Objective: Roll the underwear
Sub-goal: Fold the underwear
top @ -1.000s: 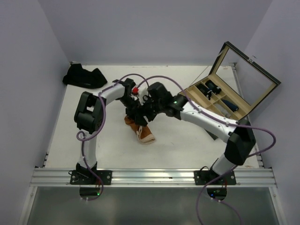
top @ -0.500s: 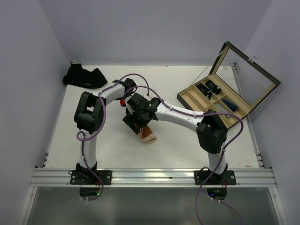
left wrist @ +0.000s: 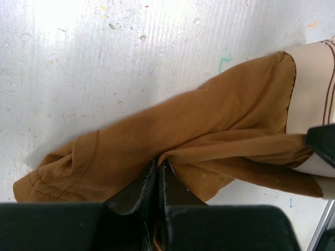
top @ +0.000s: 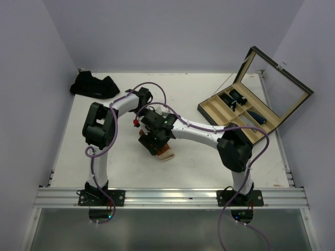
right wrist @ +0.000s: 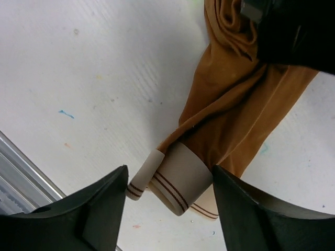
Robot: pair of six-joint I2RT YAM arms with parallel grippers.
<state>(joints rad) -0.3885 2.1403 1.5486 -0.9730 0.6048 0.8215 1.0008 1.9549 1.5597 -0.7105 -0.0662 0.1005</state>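
The rust-orange underwear (left wrist: 209, 115) lies stretched on the white table, its cream striped waistband (right wrist: 183, 178) curled into a short roll at one end. My left gripper (left wrist: 159, 166) is shut on a fold of the orange cloth near the middle of its length. My right gripper (right wrist: 168, 175) is open, with one finger on each side of the rolled waistband and close against it. In the top view the two grippers meet over the underwear (top: 166, 153), which the right gripper (top: 155, 142) mostly covers.
A dark heap of underwear (top: 94, 84) lies at the table's back left corner. At the right stands a wooden compartment box (top: 246, 112) with its glass lid (top: 277, 83) raised and dark rolls in some compartments. A metal rail (top: 167, 197) runs along the near edge.
My right arm has swung left and nearer, bringing its gripper down over the waistband end. Its jaws stayed about as wide open and are just starting to close around the roll. The left gripper has kept its hold.
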